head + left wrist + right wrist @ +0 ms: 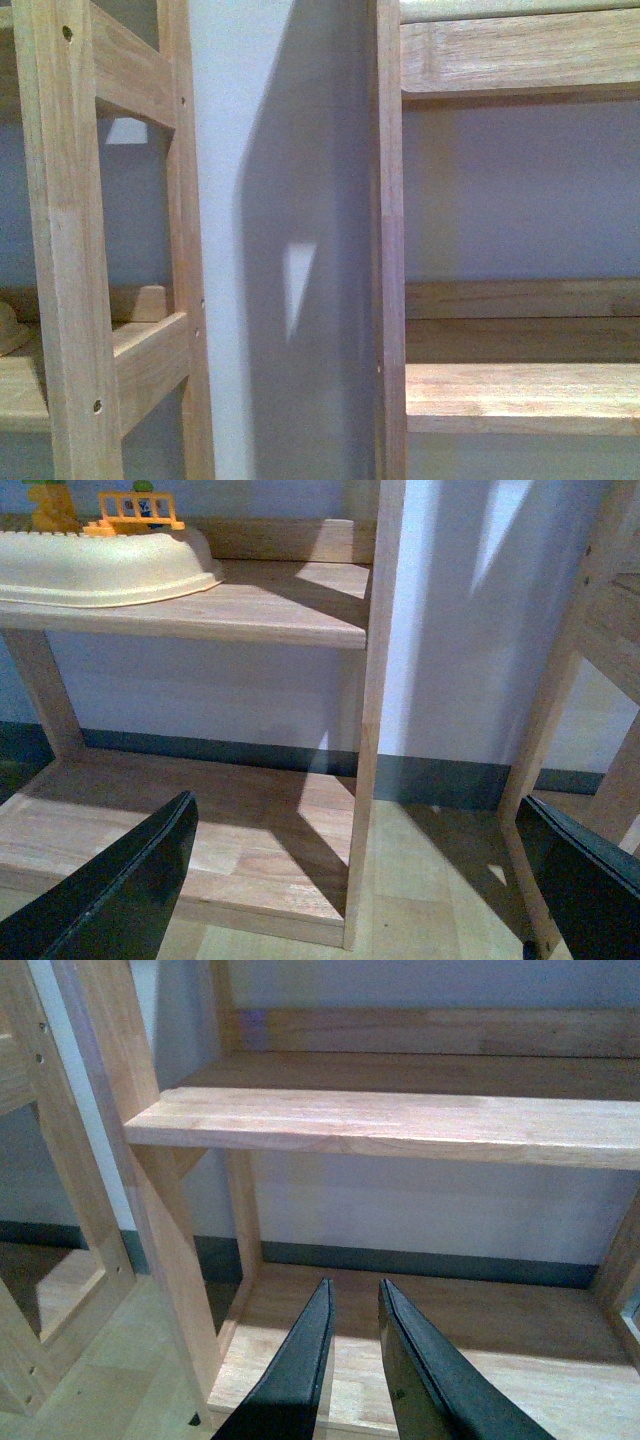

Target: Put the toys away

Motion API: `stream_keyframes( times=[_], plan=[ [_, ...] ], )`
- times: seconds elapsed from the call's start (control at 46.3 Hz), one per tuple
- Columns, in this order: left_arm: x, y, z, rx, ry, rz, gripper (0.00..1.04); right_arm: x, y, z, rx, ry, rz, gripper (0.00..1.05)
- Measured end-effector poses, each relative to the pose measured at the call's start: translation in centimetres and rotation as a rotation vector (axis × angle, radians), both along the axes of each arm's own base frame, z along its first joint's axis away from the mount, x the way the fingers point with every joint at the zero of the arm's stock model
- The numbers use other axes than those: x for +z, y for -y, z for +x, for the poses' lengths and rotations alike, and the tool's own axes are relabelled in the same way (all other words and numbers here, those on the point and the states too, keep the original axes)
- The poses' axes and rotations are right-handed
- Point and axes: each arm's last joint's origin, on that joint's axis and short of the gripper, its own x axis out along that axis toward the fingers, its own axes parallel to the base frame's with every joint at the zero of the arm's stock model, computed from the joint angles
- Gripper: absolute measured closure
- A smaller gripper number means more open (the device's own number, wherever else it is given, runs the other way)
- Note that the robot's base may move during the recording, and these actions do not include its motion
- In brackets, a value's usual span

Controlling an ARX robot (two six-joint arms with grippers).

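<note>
No plush toy shows in any view, only wooden shelves (390, 1120), a cream basin and orange-yellow plastic pieces. Left gripper (355, 880) stands wide apart; right gripper (355, 1305) is nearly together, holding nothing. Such a toy is probably light and soft; grasp its body.

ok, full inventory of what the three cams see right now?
Left shelf unit: one, light wood, left in the front view.
Right shelf unit: one, light wood, right in the front view; shelves seen bare.
Wall: pale, between and behind the units.
Basin: one, cream, on the left unit's upper shelf.
Toy pieces: orange-yellow plastic, on top of the basin, partly cut off.
Baseboard: dark, along the wall.
Floor: light wood.
Plush toy: not in view.
Left hand: black, open, empty.
Right hand: black, fingers nearly together, nothing between.
</note>
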Motion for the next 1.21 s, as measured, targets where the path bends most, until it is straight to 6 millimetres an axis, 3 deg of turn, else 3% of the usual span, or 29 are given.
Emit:
stream_keyframes(
  times=[0.367,0.583,0.82,1.208],
  plan=[
    [0.00,0.00,0.00,0.000,0.000,0.000,0.06,-0.64,0.00,-0.05,0.000,0.006,0.000,0.86],
    [0.00,0.00,0.00,0.000,0.000,0.000,0.06,-0.64,0.01,-0.05,0.000,0.006,-0.001,0.49],
    [-0.01,0.00,0.00,0.000,0.000,0.000,0.06,-0.64,0.00,-0.05,0.000,0.006,-0.001,0.01],
    [-0.01,0.00,0.00,0.000,0.000,0.000,0.06,-0.64,0.01,-0.05,0.000,0.006,-0.002,0.00]
  ],
)
